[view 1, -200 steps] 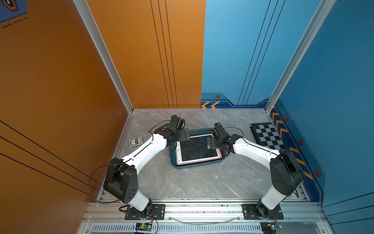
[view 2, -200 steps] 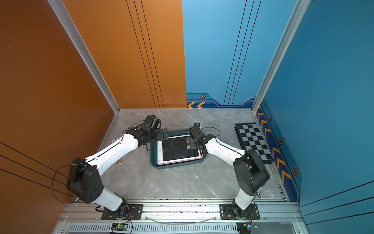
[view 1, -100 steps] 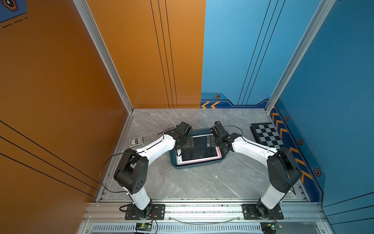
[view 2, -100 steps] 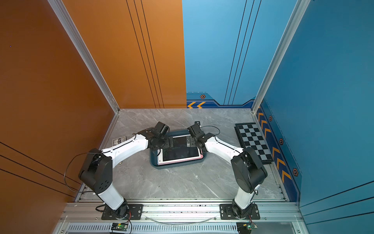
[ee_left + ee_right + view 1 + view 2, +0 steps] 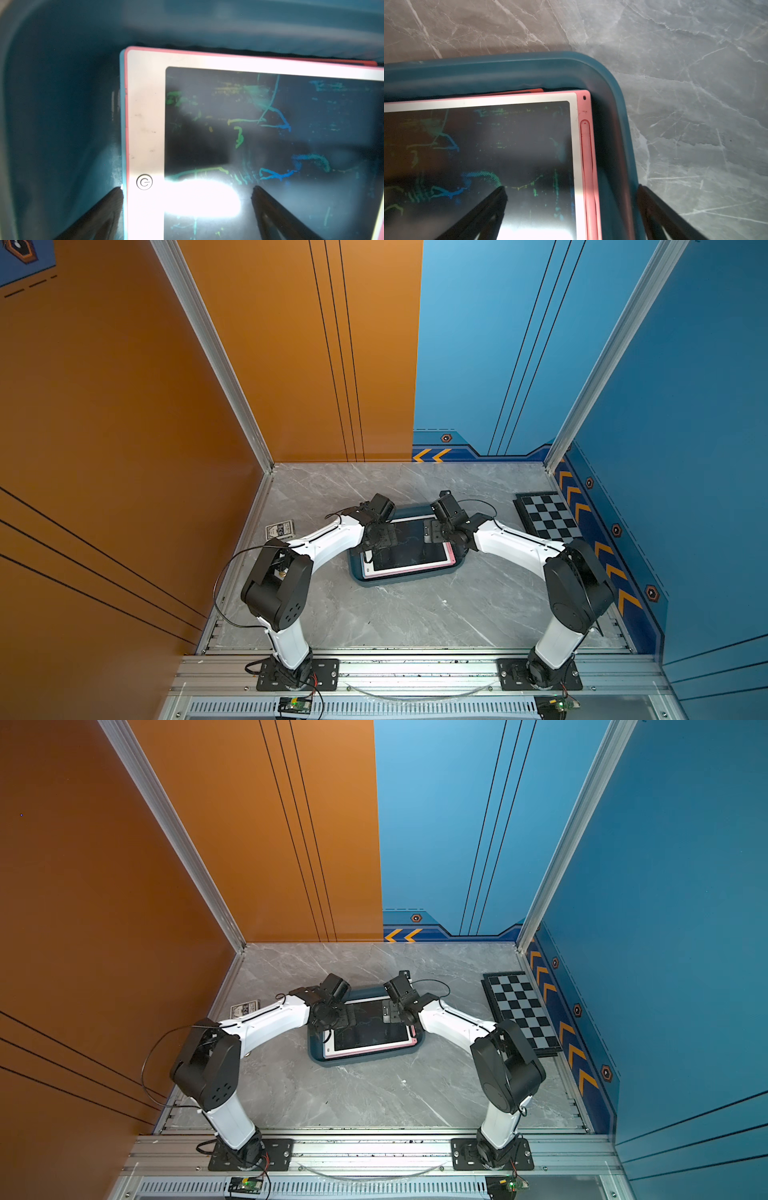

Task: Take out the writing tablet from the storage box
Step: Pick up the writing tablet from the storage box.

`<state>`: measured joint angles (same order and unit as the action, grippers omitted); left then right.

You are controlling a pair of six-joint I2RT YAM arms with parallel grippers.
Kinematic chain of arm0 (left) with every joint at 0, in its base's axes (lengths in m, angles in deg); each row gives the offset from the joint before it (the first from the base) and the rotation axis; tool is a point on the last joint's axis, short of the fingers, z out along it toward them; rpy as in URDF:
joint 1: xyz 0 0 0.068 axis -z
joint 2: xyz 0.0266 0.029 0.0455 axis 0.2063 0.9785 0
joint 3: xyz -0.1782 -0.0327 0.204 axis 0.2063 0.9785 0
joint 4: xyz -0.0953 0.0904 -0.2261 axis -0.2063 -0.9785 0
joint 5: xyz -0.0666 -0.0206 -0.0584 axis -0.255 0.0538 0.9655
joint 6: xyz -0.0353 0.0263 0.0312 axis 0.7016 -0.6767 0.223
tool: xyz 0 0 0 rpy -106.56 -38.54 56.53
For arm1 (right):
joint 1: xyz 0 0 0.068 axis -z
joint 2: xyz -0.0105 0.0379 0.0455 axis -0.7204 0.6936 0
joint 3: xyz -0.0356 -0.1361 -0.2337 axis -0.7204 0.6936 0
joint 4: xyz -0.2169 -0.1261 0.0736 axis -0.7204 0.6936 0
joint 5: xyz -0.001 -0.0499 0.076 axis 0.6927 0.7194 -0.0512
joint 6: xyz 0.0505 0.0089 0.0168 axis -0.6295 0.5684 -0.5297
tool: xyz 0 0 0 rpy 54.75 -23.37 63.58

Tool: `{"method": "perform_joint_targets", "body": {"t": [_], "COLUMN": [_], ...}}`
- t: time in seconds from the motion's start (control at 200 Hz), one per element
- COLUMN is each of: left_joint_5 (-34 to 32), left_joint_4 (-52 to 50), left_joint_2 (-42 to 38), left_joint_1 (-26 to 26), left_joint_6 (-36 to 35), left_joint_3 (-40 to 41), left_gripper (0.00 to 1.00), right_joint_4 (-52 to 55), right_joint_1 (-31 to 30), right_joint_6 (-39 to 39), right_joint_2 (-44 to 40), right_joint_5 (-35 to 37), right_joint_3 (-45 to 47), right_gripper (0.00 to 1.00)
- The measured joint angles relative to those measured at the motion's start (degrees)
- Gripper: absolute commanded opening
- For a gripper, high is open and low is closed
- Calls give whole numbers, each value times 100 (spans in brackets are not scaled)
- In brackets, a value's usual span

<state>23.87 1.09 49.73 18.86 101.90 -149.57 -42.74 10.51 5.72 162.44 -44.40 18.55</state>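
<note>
Progress is at the very beginning: the pink-framed writing tablet (image 5: 409, 549) lies flat inside the teal storage box (image 5: 508, 68), not lifted at all. Both grippers are wide open and hold nothing. The left gripper (image 5: 188, 189) straddles the tablet's edge with the round button (image 5: 144, 182), one finger between frame and box wall. The right gripper (image 5: 571, 188) has one finger over the screen, the other outside the box. Closing, lifting and carrying out remain, I think.
</note>
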Motion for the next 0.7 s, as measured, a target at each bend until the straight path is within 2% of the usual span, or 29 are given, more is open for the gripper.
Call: {"method": "perform_joint_targets", "body": {"t": [0.28,0.701], "left_joint_5": [35,546], "left_joint_4": [35,962], "left_joint_2": [131,-70], "left_joint_1": [0,-192], "left_joint_6": [31,13], "left_joint_3": [55,555], "left_gripper": [98,98], "right_joint_4": [-44,-61], "right_joint_1": [-107,-125], "right_joint_6": [-46,-149], "right_joint_2": [197,275], "right_joint_5": [-160,-452], "right_joint_3": [-55,-55], "right_gripper": [99,98]}}
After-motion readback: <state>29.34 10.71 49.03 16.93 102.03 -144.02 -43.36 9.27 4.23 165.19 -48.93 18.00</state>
